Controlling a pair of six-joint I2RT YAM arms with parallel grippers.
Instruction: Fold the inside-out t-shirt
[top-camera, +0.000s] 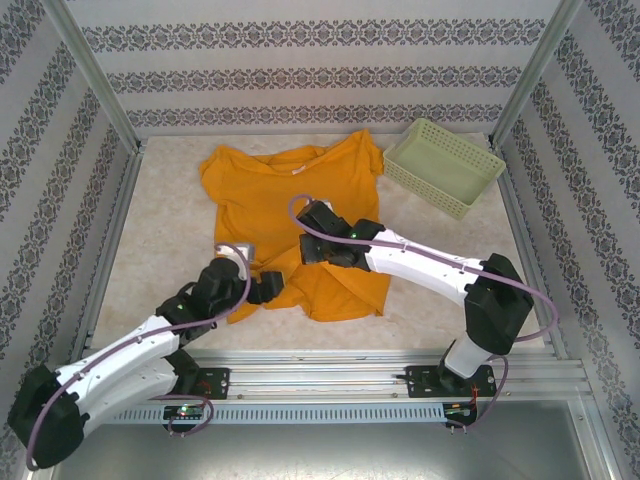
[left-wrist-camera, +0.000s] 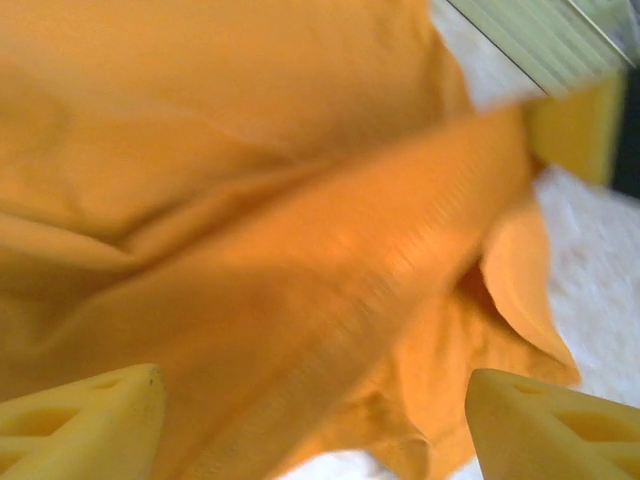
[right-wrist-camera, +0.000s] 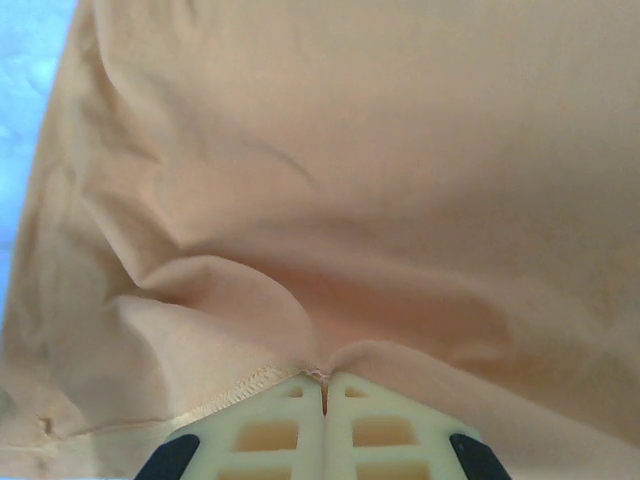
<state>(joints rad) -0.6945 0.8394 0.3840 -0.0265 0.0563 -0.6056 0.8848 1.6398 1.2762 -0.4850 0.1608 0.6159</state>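
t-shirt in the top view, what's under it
The pale table shows around the t-shirt, so it lies on that. Anything beneath the cloth itself is covered. The right gripper is shut on a pinch of its fabric.

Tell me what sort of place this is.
Probably a robot lab work cell: aluminium frame posts, wallpapered panels boxing in the table, and a mounting rail along its near edge.

Bare table (top-camera: 160, 260) lies open left of the t-shirt (top-camera: 270, 190); the basket (top-camera: 445, 165) blocks the far right corner.
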